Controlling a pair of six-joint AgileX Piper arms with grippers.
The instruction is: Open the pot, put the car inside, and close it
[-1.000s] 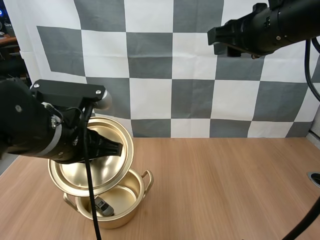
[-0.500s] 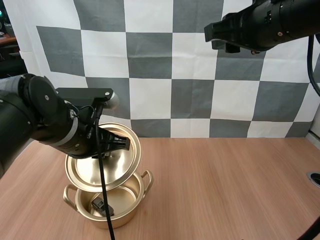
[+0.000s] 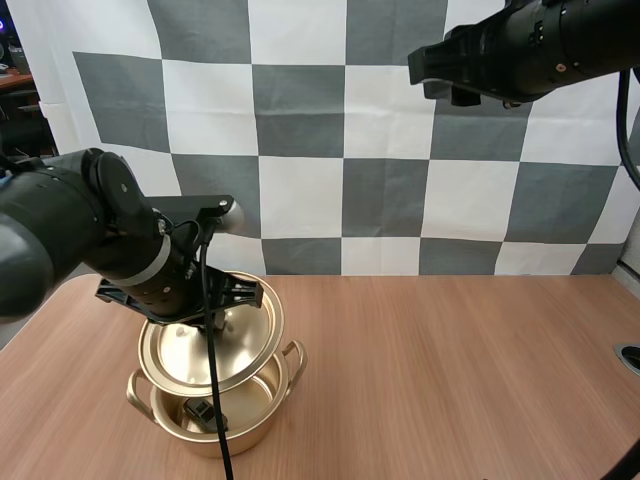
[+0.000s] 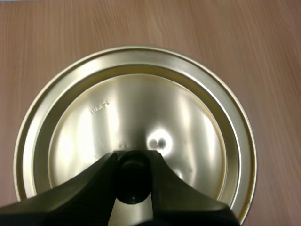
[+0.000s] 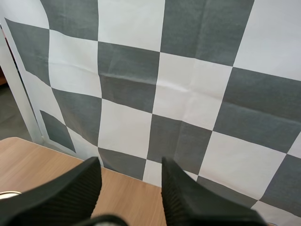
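A gold pot [image 3: 262,390] stands on the wooden table at the front left, with a small dark toy car [image 3: 204,411] lying inside it. My left gripper [image 3: 225,305] holds the gold lid [image 3: 190,350] just above the pot, tilted and covering most of the opening. From the left wrist, the fingers [image 4: 101,172] pinch the lid's black knob [image 4: 133,183], and the lid [image 4: 141,108] spreads out beneath them. My right gripper [image 3: 428,76] hangs high at the back right, far from the pot; its fingers [image 5: 75,188] stand apart with nothing between them.
Bare wooden tabletop [image 3: 450,380] stretches to the right of the pot. A small grey round fitting [image 3: 630,357] sits at the table's right edge. The pot stands close to the table's front edge.
The left arm has swung the lid from a steep tilt to a gentler one and lowered it over the pot, hiding more of the car. The right arm has hardly moved.
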